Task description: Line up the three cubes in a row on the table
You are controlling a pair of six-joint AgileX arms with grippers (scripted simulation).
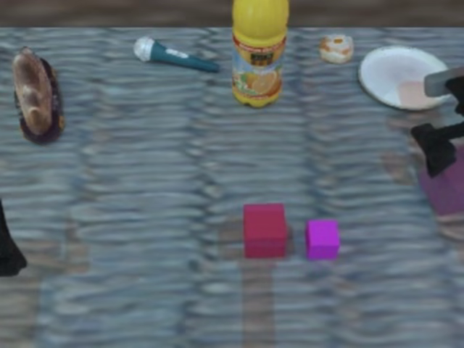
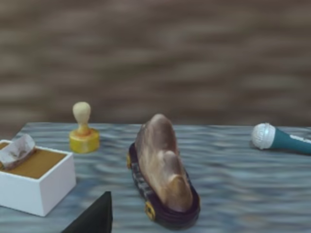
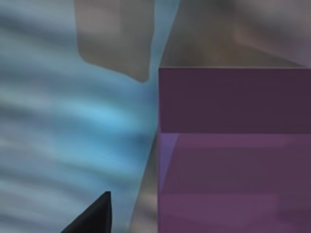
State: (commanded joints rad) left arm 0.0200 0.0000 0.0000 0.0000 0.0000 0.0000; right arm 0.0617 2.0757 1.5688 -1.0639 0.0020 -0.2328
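The crimson-pink cube (image 1: 264, 230) and the smaller magenta cube (image 1: 322, 239) stand side by side near the middle of the table (image 1: 145, 181), a narrow gap between them. The large dull purple cube (image 1: 446, 190) sits at the right edge, partly under my right gripper (image 1: 438, 149). In the right wrist view this purple cube (image 3: 233, 150) fills the right side. One dark fingertip (image 3: 97, 216) stands apart from its side face, and the gripper is open. My left gripper (image 1: 9, 254) is parked open at the left edge.
Along the back stand an orange juice bottle (image 1: 259, 54), a teal microphone (image 1: 174, 56), a small pastry (image 1: 336, 48) and a white plate (image 1: 397, 76). A brown loaf-shaped thing on a dark wheeled base (image 1: 36, 94) lies back left. A white box (image 2: 34, 179) and a yellow stamp (image 2: 83, 131) stand beyond it.
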